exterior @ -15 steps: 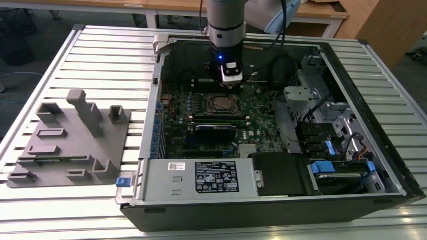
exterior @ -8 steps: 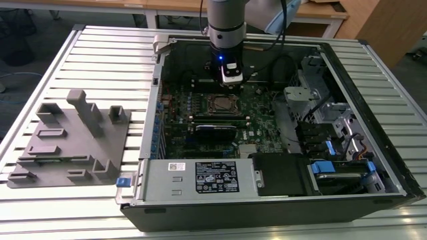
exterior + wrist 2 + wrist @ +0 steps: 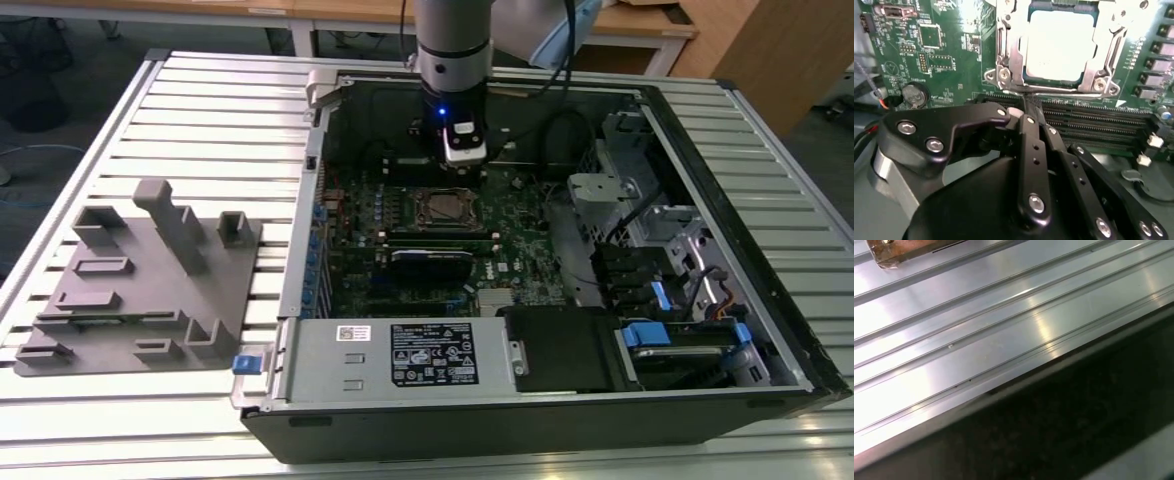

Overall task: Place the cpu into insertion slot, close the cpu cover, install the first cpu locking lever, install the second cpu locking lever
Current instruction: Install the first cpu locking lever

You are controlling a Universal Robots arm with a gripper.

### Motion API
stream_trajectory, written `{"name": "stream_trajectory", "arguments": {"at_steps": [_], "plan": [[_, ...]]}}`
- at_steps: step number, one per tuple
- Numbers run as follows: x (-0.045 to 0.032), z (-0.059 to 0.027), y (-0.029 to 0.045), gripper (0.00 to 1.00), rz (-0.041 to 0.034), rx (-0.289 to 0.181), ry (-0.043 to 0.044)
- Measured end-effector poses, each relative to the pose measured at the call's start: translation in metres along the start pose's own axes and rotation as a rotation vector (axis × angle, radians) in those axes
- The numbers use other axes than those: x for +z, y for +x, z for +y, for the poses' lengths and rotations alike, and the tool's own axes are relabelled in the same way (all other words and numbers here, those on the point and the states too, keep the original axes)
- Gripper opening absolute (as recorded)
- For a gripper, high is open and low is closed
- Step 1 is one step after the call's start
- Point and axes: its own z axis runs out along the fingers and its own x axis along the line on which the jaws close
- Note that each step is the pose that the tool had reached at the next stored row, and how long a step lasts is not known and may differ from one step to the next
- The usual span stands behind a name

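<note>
Black gripper (image 3: 1030,112) fingers sit pressed together in the second wrist view, holding nothing, tips just over the long memory slots (image 3: 1094,131). Right past them is the insertion slot (image 3: 1059,47) with the cpu (image 3: 1056,42) already seated in it, and the cpu cover (image 3: 1009,50) frame looks down around it. So my guess is we're at the locking lever step. In the exterior view the gripper (image 3: 461,165) hangs just behind the socket (image 3: 445,208) on the green motherboard (image 3: 521,240). Catching a thin lever needs careful aim.
</note>
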Motion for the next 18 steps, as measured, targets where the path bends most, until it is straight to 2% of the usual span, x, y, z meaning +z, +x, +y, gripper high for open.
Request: {"name": "stream_trajectory", "arguments": {"at_steps": [9,18], "plan": [[-0.0231,0.0029,-0.0024,0.1,0.0012,0.0,0.0008],[-0.0251,0.0032,-0.0027,0.1,0.001,0.0,0.0013]]}}
